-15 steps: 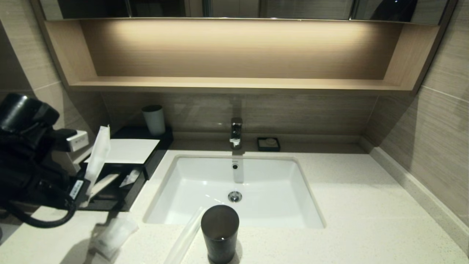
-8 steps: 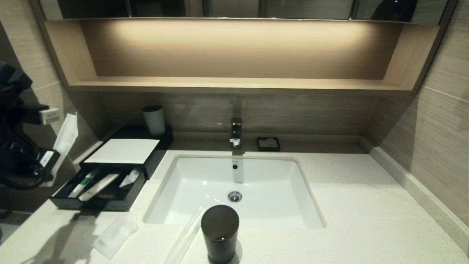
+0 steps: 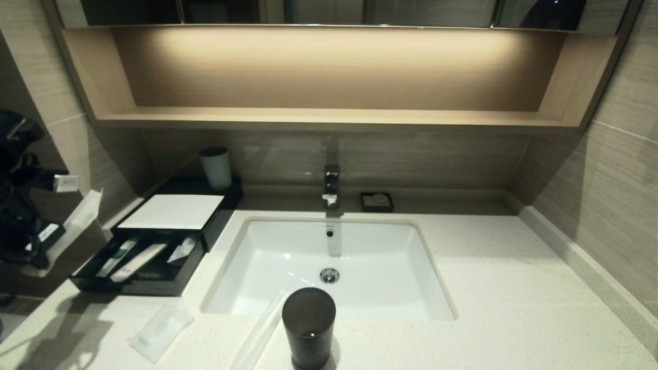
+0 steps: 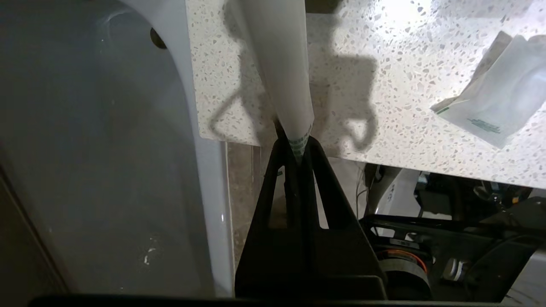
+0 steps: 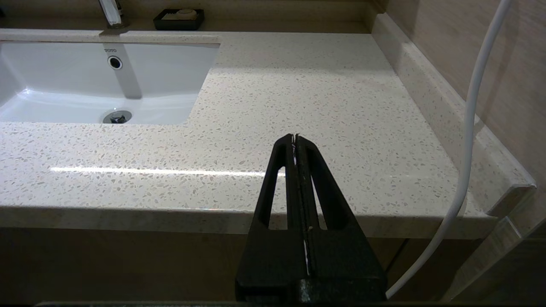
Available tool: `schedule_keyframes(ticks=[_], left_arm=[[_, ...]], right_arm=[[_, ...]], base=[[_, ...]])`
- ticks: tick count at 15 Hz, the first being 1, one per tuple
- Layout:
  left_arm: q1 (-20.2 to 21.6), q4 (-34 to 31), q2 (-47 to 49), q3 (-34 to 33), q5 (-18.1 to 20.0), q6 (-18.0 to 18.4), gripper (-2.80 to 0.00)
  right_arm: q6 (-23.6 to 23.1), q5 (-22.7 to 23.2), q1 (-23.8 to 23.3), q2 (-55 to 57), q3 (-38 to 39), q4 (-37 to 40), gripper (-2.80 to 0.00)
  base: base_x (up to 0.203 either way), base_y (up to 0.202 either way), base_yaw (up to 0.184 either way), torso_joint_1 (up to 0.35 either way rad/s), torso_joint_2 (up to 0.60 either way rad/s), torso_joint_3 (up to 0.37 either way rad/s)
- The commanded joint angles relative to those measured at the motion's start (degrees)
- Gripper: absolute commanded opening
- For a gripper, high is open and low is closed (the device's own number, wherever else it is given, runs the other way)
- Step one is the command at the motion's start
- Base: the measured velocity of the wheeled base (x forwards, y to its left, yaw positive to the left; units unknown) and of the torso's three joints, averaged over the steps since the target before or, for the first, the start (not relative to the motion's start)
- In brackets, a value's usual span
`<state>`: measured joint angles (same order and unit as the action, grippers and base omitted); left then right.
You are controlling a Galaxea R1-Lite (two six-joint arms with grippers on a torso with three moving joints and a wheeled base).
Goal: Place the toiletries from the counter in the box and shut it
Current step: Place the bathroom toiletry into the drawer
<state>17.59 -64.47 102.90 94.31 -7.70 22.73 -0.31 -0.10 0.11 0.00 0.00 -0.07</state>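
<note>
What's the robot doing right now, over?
Left gripper shut on long packet, off the counter's left edge. Right gripper shut, empty. Box drawer open; sachet on counter. Nothing blocking.

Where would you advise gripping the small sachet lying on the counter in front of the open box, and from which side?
I would take the sachet from above, near its short end towards the box. It lies flat and thin on the counter, so only a top-down pinch looks workable. The left gripper is nearest but is shut on a long packet; the right gripper is shut and far off.
</note>
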Motion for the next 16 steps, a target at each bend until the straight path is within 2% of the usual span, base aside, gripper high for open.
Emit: schedule_keyframes(ticks=[1,3,6,7,10,16], left_arm=[[0.33,-1.59,1.85,1.71,-0.11,1.95,-2.8],[0.41,-6.22,2.9,5.9,-0.12,3.56,-2.8],[0.49,-17.03,5.91,15.19,0.08,4.76,-2.8],[0.8,-20.08,7.32,16.43,0.1,5.31,-2.8],[1.48,-23.18,8.77,16.43,0.15,6.48,-2.8],[1.92,-23.19,12.12,16.43,0.23,6.73,-2.8]], right_arm=[[-0.04,0.01,0.0,0.0,0.09,-0.01,-2.8],[-0.04,0.01,0.03,0.0,0.09,-0.01,-2.8],[-0.04,0.01,0.07,0.0,0.09,-0.01,-2.8],[-0.04,0.01,0.04,0.0,0.09,-0.01,-2.8],[-0.04,0.01,0.07,0.0,0.09,-0.01,-2.8],[-0.04,0.01,0.07,0.0,0.09,-0.01,-2.8]], base=[[0.0,0.0,0.0,0.0,0.0,0.0],[0.0,0.0,0.0,0.0,0.0,0.0],[0.0,0.0,0.0,0.0,0.0,0.0],[0.0,0.0,0.0,0.0,0.0,0.0],[0.0,0.0,0.0,0.0,0.0,0.0],[0.0,0.0,0.0,0.0,0.0,0.0]])
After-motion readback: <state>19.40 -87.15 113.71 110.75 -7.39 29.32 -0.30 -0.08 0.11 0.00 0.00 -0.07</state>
